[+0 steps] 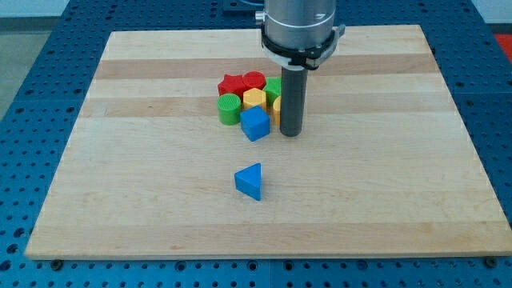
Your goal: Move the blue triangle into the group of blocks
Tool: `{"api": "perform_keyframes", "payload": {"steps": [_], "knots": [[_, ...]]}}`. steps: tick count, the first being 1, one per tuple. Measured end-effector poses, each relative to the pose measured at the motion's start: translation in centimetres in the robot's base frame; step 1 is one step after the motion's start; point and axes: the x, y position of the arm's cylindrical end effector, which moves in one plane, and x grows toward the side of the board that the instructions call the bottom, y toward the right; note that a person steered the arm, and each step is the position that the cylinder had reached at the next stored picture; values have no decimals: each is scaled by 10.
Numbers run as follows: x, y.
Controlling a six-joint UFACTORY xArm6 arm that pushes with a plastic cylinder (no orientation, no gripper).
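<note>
The blue triangle (250, 181) lies alone on the wooden board (120, 160), below the centre of the view. Above it is a tight group of blocks: a blue cube (255, 124) at the group's bottom, a green cylinder (230, 109) at its left, a red star-like block (232, 85), a red cylinder (254, 80), a yellow block (254, 99), a green block (274, 86) and another yellow block (275, 106) partly hidden by the rod. My tip (290, 133) rests on the board just right of the blue cube, well above and right of the blue triangle.
The board lies on a blue perforated table (32, 120). The arm's grey housing (300, 28) hangs over the view's top centre, above the group.
</note>
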Motion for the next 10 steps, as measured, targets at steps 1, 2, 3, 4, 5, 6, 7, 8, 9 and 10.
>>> {"api": "perform_keyframes", "payload": {"steps": [1,2,3,4,5,6,7,8,9,10], "knots": [[18,-2],[21,-12],[21,-27],[21,-38],[21,-48],[21,-58],[19,-61],[17,-67],[17,-69],[23,-58]]}}
